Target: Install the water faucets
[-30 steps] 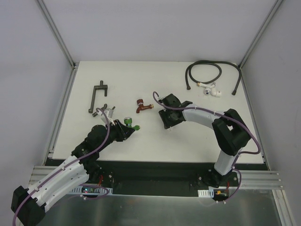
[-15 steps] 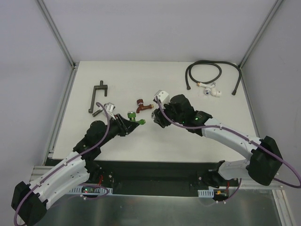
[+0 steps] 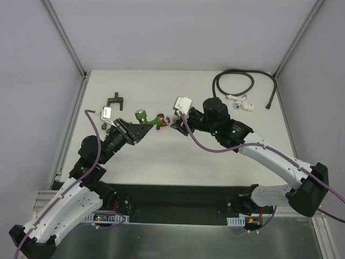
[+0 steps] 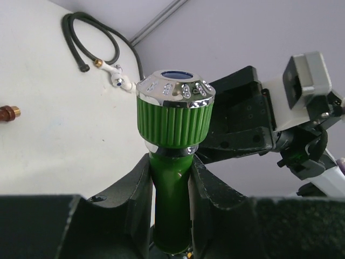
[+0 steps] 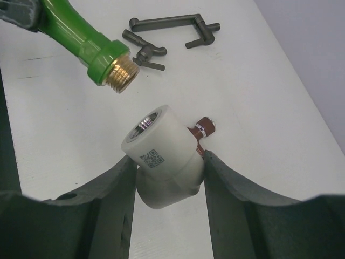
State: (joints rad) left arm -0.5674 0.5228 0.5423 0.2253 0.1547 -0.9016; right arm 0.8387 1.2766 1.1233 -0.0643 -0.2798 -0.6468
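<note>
My left gripper is shut on the bright green faucet and holds its body upright, with the ribbed green knob and silver cap above the fingers. In the top view the left gripper holds it in the air left of centre. My right gripper is shut on a small white elbow fitting, its threaded mouth facing the green faucet's brass-coloured threaded end, a short gap apart. The dark red faucet lies on the table between the two grippers and shows behind the fitting.
A black hose with black ends and a second white fitting lie at the far right. Dark grey metal parts lie at the far left and show in the right wrist view. Grey walls enclose the white table.
My left gripper has lifted the green faucet and carried it away from the near edge. My right gripper has moved left and farther, so faucet and fitting now face each other closely.
</note>
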